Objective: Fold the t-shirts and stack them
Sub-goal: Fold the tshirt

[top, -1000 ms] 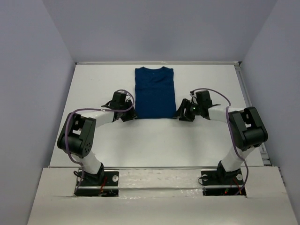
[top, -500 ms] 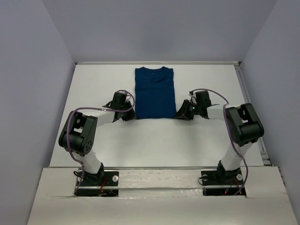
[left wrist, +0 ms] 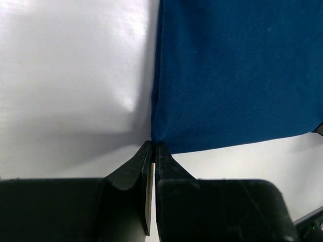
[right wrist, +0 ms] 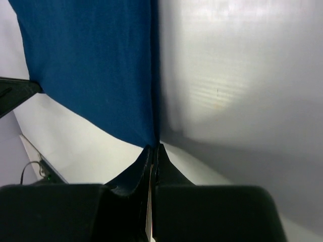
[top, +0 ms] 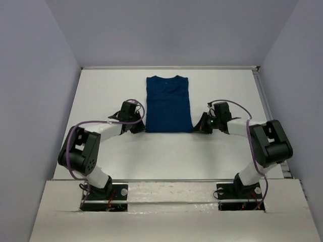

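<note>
A dark navy t-shirt (top: 169, 103), folded lengthwise into a narrow rectangle with its collar at the far end, lies flat on the white table (top: 166, 151). No print shows on it. My left gripper (top: 142, 129) is shut on the shirt's near left corner. In the left wrist view its fingertips (left wrist: 153, 144) pinch the corner of the blue cloth (left wrist: 232, 75). My right gripper (top: 198, 128) is shut on the near right corner. In the right wrist view its tips (right wrist: 154, 146) close on the cloth (right wrist: 96, 65).
Pale walls enclose the table on the left, right and back. A metal rail (top: 262, 96) runs along the right edge. Both arm bases (top: 103, 194) stand on the near ledge, with bare white table between them and the shirt.
Both grippers have closed on the shirt's near corners. The shirt has slid slightly toward the near edge, and both arms have drawn back with it.
</note>
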